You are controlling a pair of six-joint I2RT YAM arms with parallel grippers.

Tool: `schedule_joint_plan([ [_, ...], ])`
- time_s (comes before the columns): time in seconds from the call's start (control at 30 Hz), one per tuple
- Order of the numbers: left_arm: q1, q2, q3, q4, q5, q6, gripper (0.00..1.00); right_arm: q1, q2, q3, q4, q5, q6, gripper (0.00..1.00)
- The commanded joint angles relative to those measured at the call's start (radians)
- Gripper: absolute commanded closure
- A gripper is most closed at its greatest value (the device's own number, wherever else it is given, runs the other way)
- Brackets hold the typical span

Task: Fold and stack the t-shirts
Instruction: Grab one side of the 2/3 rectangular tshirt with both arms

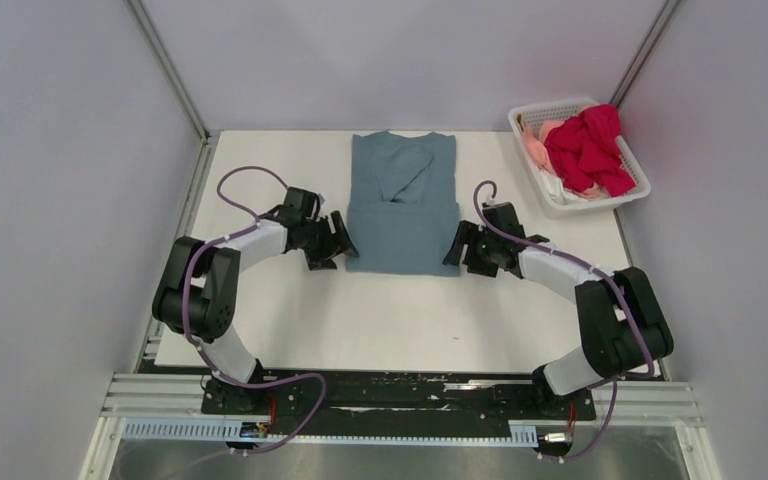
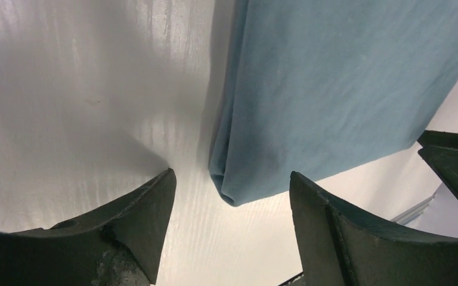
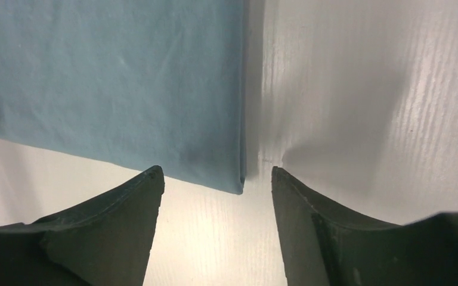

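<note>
Your left gripper (image 2: pixel 231 179): jaws spread, nothing pinched, near-left corner of the blue-grey t-shirt (image 1: pixel 401 215) lies between them. Right gripper (image 3: pixel 214 173) same, spread w/ the near-right corner between the jaws (no grip). Blue one looks folded, maybe 1 more fold left. Well beyond the right jaws, red t-shirt (image 1: pixel 590 150) and pink t-shirt (image 1: pixel 535 150) sit crumpled in the basket (image 1: pixel 560 205), so stack not started.

No writing, label, brand, number or sign can be read in any view.
</note>
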Motion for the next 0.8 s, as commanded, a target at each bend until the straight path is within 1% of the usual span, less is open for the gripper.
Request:
schedule_joint_plan([
  [0.0,0.004,0.014,-0.021,0.105,0.064,-0.045,0.30,0.017,-0.006,0.003,0.035,-0.024,0.048,0.37],
  [0.03,0.005,0.025,-0.023,0.111,0.068,-0.047,0.33,0.020,0.000,0.001,0.038,-0.023,0.052,0.40],
  [0.07,0.004,0.033,-0.028,0.113,0.076,-0.048,0.39,0.022,0.008,0.001,0.040,-0.023,0.054,0.42],
  [0.1,0.003,0.037,-0.030,0.121,0.083,-0.051,0.42,0.023,0.015,0.002,0.040,-0.025,0.058,0.44],
  [0.13,0.003,0.044,-0.034,0.123,0.087,-0.052,0.49,0.024,0.021,0.002,0.040,-0.027,0.059,0.47],
  [0.2,0.000,0.051,-0.043,0.128,0.100,-0.053,0.56,0.026,0.024,-0.001,0.040,-0.025,0.063,0.49],
  [0.27,-0.006,0.049,-0.052,0.130,0.097,-0.053,0.59,0.028,0.023,-0.007,0.038,-0.024,0.063,0.50],
  [0.37,-0.013,0.053,-0.064,0.137,0.085,-0.055,0.59,0.029,0.020,-0.024,0.037,-0.005,0.060,0.50],
  [0.43,-0.014,0.062,-0.058,0.135,0.087,-0.055,0.62,0.029,0.024,-0.029,0.037,0.003,0.058,0.51],
  [0.47,-0.015,0.070,-0.056,0.133,0.089,-0.054,0.66,0.029,0.026,-0.030,0.037,0.001,0.059,0.51],
  [0.5,-0.015,0.072,-0.053,0.127,0.094,-0.054,0.67,0.029,0.028,-0.032,0.037,-0.004,0.060,0.51],
  [0.6,-0.022,0.068,-0.062,0.119,0.083,-0.051,0.78,0.029,0.027,-0.037,0.037,-0.001,0.059,0.52],
  [0.67,-0.022,0.065,-0.071,0.118,0.072,-0.050,0.89,0.030,0.030,-0.039,0.037,0.009,0.055,0.53],
  [0.7,-0.022,0.067,-0.074,0.118,0.068,-0.051,0.98,0.029,0.033,-0.039,0.037,0.009,0.052,0.55],
  [0.77,-0.023,0.070,-0.072,0.117,0.071,-0.048,1.00,0.031,0.042,-0.040,0.040,-0.001,0.051,0.57],
])
